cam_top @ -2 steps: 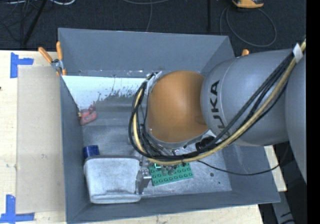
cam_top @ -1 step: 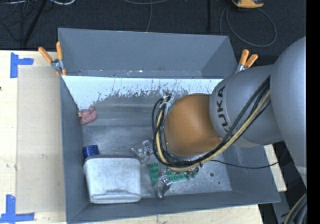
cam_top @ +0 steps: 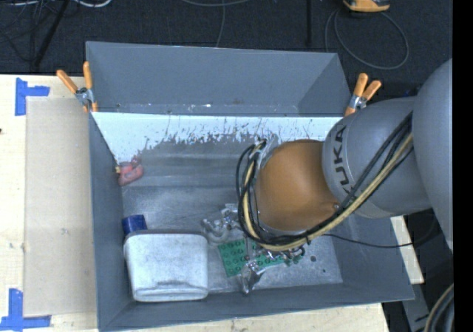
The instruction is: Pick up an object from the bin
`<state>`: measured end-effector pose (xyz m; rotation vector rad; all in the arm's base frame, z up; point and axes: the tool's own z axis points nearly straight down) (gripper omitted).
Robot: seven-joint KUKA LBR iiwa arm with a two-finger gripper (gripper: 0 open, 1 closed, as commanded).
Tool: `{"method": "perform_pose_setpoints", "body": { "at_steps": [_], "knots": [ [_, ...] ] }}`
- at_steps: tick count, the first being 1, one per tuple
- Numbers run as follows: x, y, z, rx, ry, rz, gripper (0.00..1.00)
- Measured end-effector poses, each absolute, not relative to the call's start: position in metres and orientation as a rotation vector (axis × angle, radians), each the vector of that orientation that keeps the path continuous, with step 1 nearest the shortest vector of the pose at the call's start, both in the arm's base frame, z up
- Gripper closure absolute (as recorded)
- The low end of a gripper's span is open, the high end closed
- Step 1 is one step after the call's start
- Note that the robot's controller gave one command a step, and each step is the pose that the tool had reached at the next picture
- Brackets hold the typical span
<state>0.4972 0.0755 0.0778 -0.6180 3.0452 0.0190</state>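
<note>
My gripper [cam_top: 253, 269] is low in the bin's front middle, mostly hidden under the arm's orange cover. A flat green thing with a dotted face [cam_top: 233, 254] lies right beneath it, partly covered by it. Just to the left lies a white rectangular block [cam_top: 166, 265] like a sponge or folded cloth, its right edge close to the green thing. A small grey metallic piece [cam_top: 217, 225] shows just above the green thing, at the cover's left edge.
A small blue thing [cam_top: 134, 224] sits at the white block's upper left corner. A pink lump [cam_top: 131, 171] rests against the left wall. The arm and its cables cover the bin's right half.
</note>
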Motion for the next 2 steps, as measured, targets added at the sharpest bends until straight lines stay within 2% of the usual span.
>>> {"method": "perform_pose_setpoints", "body": {
  "at_steps": [1, 2],
  "knots": [
    [0.501, 0.072, 0.080, -0.600, 3.041, 0.010, 1.00],
    [0.496, 0.070, 0.219, -0.582, 3.079, 0.000, 1.00]
  ]
}}
